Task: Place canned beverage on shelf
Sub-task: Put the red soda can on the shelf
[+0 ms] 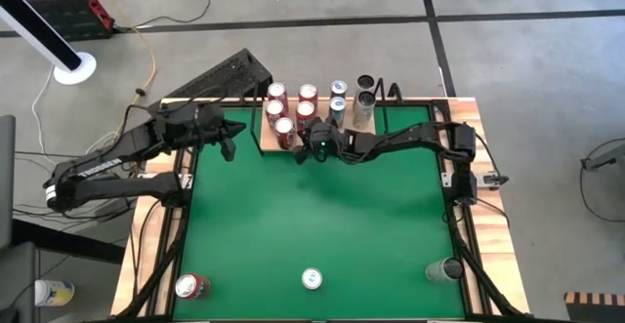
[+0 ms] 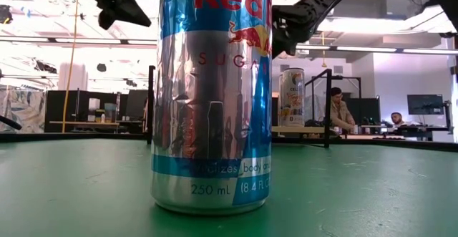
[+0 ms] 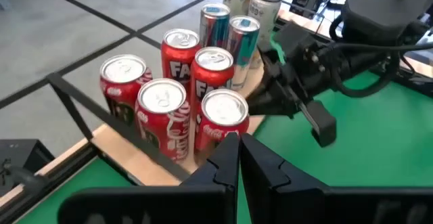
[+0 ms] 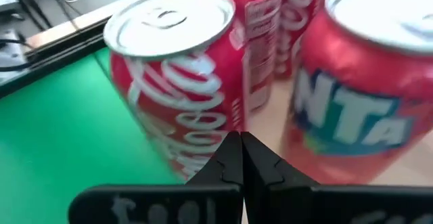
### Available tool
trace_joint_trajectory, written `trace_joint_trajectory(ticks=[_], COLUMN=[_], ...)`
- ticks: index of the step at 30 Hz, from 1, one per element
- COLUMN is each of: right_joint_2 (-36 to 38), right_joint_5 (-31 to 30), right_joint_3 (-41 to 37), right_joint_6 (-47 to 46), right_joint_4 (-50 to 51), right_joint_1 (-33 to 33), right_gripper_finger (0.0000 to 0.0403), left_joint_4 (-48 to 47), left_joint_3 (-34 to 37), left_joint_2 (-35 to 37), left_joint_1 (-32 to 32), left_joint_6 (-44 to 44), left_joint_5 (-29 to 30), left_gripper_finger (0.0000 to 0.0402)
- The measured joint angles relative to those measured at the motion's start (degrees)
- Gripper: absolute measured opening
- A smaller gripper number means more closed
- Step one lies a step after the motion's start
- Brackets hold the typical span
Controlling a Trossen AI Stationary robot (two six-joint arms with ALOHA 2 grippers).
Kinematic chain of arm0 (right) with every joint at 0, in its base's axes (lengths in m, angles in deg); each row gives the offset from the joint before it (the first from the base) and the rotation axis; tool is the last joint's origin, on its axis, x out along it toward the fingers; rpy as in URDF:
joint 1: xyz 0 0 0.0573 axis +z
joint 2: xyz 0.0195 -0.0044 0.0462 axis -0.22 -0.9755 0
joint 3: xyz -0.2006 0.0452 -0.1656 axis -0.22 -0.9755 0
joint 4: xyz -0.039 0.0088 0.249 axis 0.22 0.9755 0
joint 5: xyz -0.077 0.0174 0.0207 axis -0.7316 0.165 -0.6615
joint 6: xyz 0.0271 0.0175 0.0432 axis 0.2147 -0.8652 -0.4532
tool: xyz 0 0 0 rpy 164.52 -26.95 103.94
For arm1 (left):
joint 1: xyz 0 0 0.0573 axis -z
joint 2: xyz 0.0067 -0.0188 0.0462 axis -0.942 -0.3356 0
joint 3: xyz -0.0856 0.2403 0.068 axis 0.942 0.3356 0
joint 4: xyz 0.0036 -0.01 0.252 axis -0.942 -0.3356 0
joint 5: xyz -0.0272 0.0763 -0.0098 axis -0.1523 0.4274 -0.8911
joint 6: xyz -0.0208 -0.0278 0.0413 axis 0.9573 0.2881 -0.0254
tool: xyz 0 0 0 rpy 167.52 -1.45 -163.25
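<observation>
The shelf (image 1: 266, 145), a light-wood board at the table's far edge, carries several upright cans: red ones (image 3: 162, 112), blue-silver ones (image 3: 215, 24) and pale ones (image 1: 364, 99). My right gripper (image 4: 240, 146) is shut and empty. Its tips are low between a Coca-Cola can (image 4: 176, 82) and a Fanta can (image 4: 352, 95) at the shelf's near edge. My left gripper (image 3: 238, 143) is shut and empty, raised above the table's far left (image 1: 230, 140). A blue-silver Red Bull can (image 2: 211, 101) stands on its base on the green table near the front edge (image 1: 312, 279). My right gripper reaches in slanting down from the table's right side. Its shut fingertips (image 4: 230, 149) stand right at the lower side wall of the Coca-Cola can (image 4: 203, 149). I cannot tell whether they touch it. The can stands on the shelf.
A red can (image 1: 191, 286) and a grey can (image 1: 444, 269) stand near the front corners. Black wire frames (image 3: 88, 116) rise at the shelf's ends. The green surface between the shelf and the front cans is open. People sit in the room beyond (image 2: 336, 112).
</observation>
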Motion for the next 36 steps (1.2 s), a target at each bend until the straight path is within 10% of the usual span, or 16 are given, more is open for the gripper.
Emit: trace_joint_trajectory(ticks=[36], right_joint_2=[0.17], right_joint_5=[5.27], right_joint_3=[0.33], right_joint_6=[2.20], right_joint_4=[-5.25], right_joint_1=[1.16], right_gripper_finger=[0.0015], left_joint_4=[-1.88], left_joint_3=[0.00], left_joint_2=[2.37], left_joint_1=[0.04], left_joint_6=[2.99], left_joint_5=[0.42], left_gripper_finger=[0.0000])
